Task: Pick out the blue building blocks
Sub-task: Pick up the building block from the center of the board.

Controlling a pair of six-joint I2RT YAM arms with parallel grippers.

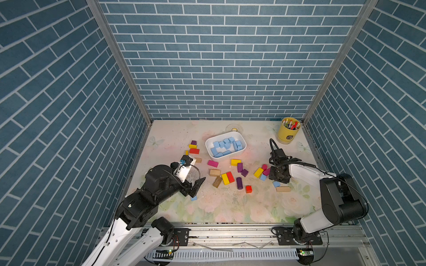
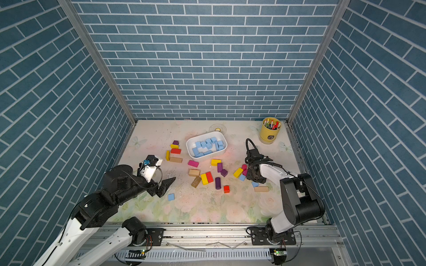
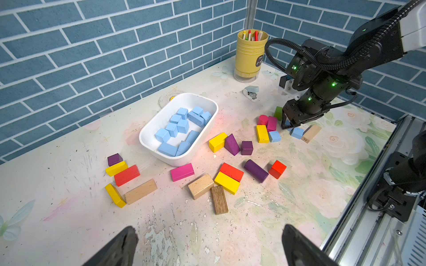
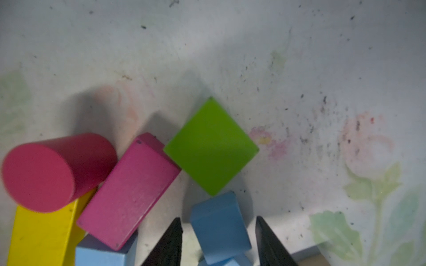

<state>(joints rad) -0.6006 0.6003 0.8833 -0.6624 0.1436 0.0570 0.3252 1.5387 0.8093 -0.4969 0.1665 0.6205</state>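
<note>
Several blue building blocks (image 1: 225, 146) lie in the white dish (image 3: 159, 115) at the back middle. Four more lie on the table: one (image 2: 171, 197) just in front of my left gripper (image 2: 166, 186), which hangs wide open and empty (image 3: 208, 228), and three near the right arm (image 1: 263, 177) (image 1: 276, 184). My right gripper (image 4: 217, 218) is down at the table, its fingers either side of a blue cube (image 4: 219, 228), with a narrow gap showing on each side. Another blue piece (image 4: 226, 261) lies just in front of that cube.
A green block (image 4: 211, 147), a pink brick (image 4: 129, 191) and a red cylinder (image 4: 53, 170) crowd the right gripper. Yellow, red, purple and wooden blocks (image 1: 227, 178) are scattered mid-table. A yellow pen cup (image 1: 288, 130) and a stapler (image 3: 251, 92) stand at the back right.
</note>
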